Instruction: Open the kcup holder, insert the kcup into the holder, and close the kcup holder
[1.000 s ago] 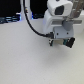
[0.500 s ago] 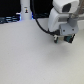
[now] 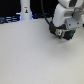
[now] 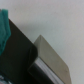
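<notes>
The pale table point(image 3: 30, 55) lies bare across the middle and near side. Obstacles sit at the far edge: a white post point(image 3: 25, 10) and the kcup holder point(image 3: 64, 34) under the arm point(image 3: 67, 12).

A pale counter point(image 3: 30, 55) fills most of the room's view. At its far edge stands a white bottle-like post point(image 3: 25, 10), upright against a dark backdrop point(image 3: 10, 7).

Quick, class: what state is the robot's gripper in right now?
Gripper: low over the kcup holder; whether the jaws are open, shut or holding anything cannot be told from these views.
</notes>
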